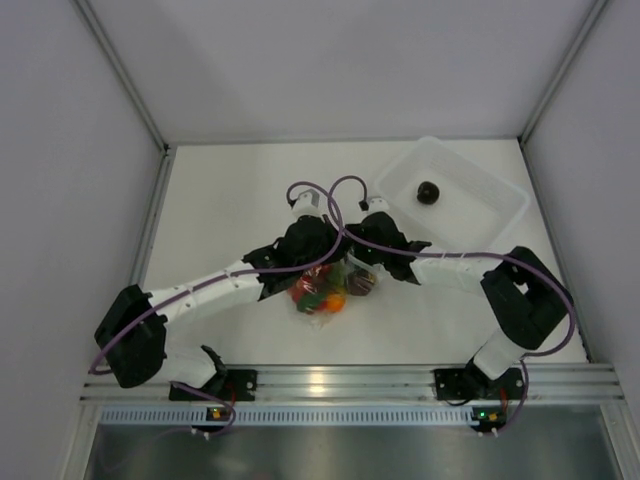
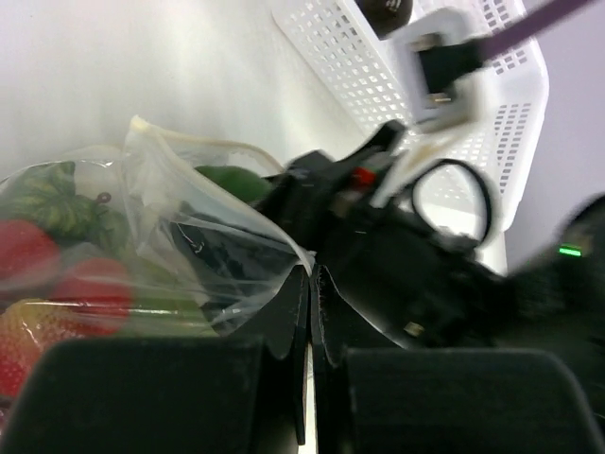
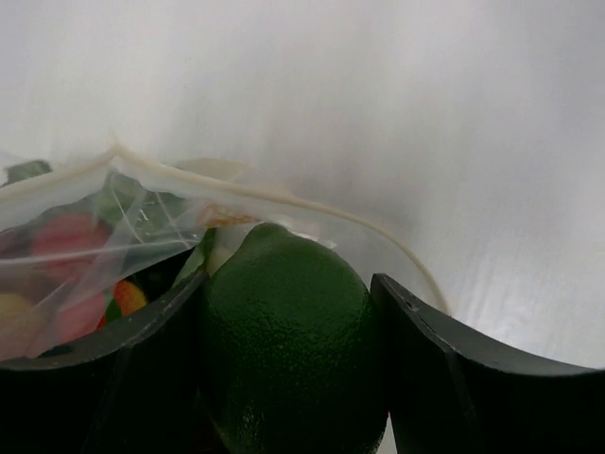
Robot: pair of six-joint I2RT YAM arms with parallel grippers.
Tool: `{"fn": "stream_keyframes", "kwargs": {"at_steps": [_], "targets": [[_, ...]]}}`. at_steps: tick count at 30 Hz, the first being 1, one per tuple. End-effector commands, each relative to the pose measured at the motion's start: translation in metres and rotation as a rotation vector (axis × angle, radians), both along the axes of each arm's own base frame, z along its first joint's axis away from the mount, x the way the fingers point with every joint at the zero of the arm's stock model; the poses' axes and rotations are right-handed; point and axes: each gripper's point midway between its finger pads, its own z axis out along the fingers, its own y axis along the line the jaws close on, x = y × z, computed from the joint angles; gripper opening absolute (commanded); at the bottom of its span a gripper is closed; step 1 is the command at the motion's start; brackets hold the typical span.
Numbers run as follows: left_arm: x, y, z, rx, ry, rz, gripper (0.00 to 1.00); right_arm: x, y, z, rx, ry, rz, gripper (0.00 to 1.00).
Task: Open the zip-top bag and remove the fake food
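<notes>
The left tool [image 2: 309, 284] is pinched tight on a thin flap of the small clear crinkly plastic bag [image 2: 180, 236]. The bag lies mid-way on the smooth white counter [image 1: 220, 210], between both tools, with its mouth open. Inside are shiny toy foods [image 1: 322, 292]: lumpy red ones with green leaves, and round orange-yellow ones. The right tool [image 3: 288, 284] squeezes a bumpy dark green round fruit [image 3: 284, 350] at the bag's rim. At the far right stands a hard milky tub [image 1: 470, 210] holding one dark ball [image 1: 428, 192].

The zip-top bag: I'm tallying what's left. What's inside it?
Red pieces, green leaves and an orange-yellow piece show through; the right gripper grips a green piece at the bag mouth. Lower layers are hidden.
</notes>
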Motion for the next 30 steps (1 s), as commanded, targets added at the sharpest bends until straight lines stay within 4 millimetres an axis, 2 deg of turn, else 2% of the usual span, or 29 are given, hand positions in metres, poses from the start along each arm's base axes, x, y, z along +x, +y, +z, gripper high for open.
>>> {"fn": "stream_keyframes", "kwargs": {"at_steps": [1, 9, 10, 17, 21, 25, 29, 30], "targets": [[0.007, 0.004, 0.003, -0.012, -0.040, 0.039, 0.00, -0.002, 0.001, 0.049, 0.046, -0.098, 0.008, 0.37], [0.010, 0.008, -0.003, -0.002, -0.032, 0.054, 0.00, -0.011, -0.019, 0.094, 0.068, -0.182, -0.008, 0.36], [0.012, 0.009, -0.002, -0.003, -0.034, 0.058, 0.00, -0.012, -0.021, 0.106, 0.088, -0.207, -0.011, 0.36], [0.014, 0.017, 0.000, -0.020, -0.032, 0.097, 0.00, -0.017, -0.042, 0.116, 0.050, -0.213, -0.037, 0.35], [0.015, 0.025, 0.001, -0.036, -0.032, 0.139, 0.00, -0.021, -0.046, 0.106, 0.045, -0.193, -0.024, 0.36], [0.016, 0.042, 0.001, -0.059, -0.035, 0.224, 0.00, -0.027, -0.045, 0.100, 0.060, -0.178, -0.004, 0.36], [0.015, 0.040, -0.001, -0.061, -0.033, 0.204, 0.00, -0.028, -0.053, 0.111, 0.075, -0.212, -0.031, 0.36], [0.014, 0.037, 0.000, -0.065, -0.030, 0.192, 0.00, -0.027, -0.054, 0.123, 0.079, -0.237, -0.036, 0.36]]}}
